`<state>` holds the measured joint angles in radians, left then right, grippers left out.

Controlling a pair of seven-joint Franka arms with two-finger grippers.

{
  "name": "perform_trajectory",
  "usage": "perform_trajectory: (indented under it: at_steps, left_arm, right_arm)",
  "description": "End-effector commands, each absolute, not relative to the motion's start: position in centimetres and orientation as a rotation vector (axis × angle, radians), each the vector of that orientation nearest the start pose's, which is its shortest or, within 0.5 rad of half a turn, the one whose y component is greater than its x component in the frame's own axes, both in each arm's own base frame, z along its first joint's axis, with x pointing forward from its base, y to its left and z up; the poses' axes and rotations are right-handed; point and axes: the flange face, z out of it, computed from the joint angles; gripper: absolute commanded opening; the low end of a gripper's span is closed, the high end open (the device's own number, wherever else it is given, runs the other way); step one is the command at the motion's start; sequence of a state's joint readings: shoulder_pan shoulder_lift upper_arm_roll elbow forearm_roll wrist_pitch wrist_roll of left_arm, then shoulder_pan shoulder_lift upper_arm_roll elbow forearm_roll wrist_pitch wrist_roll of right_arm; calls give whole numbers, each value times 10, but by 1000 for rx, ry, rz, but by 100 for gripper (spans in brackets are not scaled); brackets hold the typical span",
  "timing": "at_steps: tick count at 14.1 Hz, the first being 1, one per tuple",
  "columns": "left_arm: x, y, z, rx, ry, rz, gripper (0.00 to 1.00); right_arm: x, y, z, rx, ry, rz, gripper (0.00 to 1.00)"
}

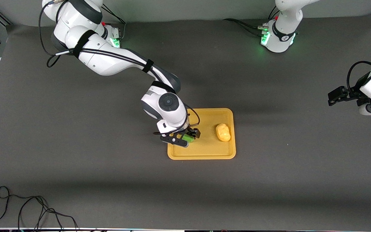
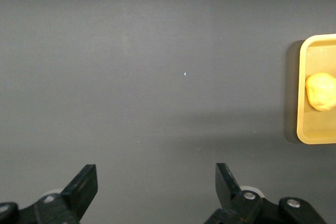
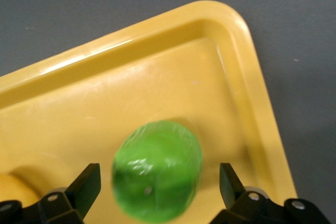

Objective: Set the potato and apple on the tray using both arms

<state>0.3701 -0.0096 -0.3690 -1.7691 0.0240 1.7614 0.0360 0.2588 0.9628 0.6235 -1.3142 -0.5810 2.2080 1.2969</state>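
The yellow-orange tray (image 1: 201,157) lies mid-table. The potato (image 1: 223,132) rests on it at the end toward the left arm. My right gripper (image 1: 186,137) is low over the tray's other end, open, with its fingers on either side of the green apple (image 1: 188,139). In the right wrist view the apple (image 3: 157,177) sits between the fingers (image 3: 86,182) with a gap on each side, over the tray floor (image 3: 157,77). My left gripper (image 1: 333,96) waits open and empty over bare table at the left arm's end. Its wrist view shows the tray (image 2: 303,103) and the potato (image 2: 321,91).
The table is a dark grey mat. A black cable (image 1: 27,206) lies coiled near the front camera at the right arm's end. The arm bases (image 1: 277,35) stand along the table edge farthest from the front camera.
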Motion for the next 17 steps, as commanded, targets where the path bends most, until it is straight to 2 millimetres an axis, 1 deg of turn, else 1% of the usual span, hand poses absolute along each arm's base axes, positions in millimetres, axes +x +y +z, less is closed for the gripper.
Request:
perform_trajectory:
  at_steps: [1,2,3,5,6,7,8,9,10,11,12,13,14,15,16,17]
  left_arm:
    - [555,-8,566,-3113,45,-39,100]
    - [555,-7,564,-3113,52,-32,100]
    - [557,-7,558,-3117,57,-14,100]
    - [557,-12,558,-3117,69,-12,100]
    - [556,-11,559,-3118,71,-16,100]
    - [555,-12,562,-3114,71,-23,100]
    - [552,-14,565,-3105,81,-13,100]
    - [549,-15,569,-3096,98,0,100]
    - [545,-13,570,-3094,97,30,100]
    - [543,-14,571,-3094,99,44,100]
    - [542,-21,575,-3098,95,42,100]
    - [538,-37,578,-3097,127,43,100]
    - [532,-35,584,-3095,120,49,100]
    - [526,-31,593,-3101,114,31,100]
    - [523,-23,599,-3113,100,16,100]
    - [520,-20,606,-3120,96,-2,100]
  right_arm:
    - [579,461,315,-3070,414,-29,100]
    - [584,435,342,-3118,305,74,100]
    - [588,416,378,-3114,193,140,100]
    - [608,339,430,-3157,91,200,100]
    - [614,302,447,-3166,-16,214,100]
    - [621,253,460,-3154,-121,227,100]
    - [627,199,471,-3114,-195,223,100]
    - [628,150,482,-3066,-151,209,100]
    - [626,115,489,-3075,-78,183,100]
    - [619,98,503,-3088,-18,148,100]
    - [613,82,521,-3099,21,119,100]
    - [605,60,539,-3108,54,89,100]
    - [593,51,549,-3109,72,93,100]
    - [580,48,559,-3125,88,77,100]
    - [573,47,568,-3170,74,51,100]
    - [571,48,574,-3192,73,30,100]
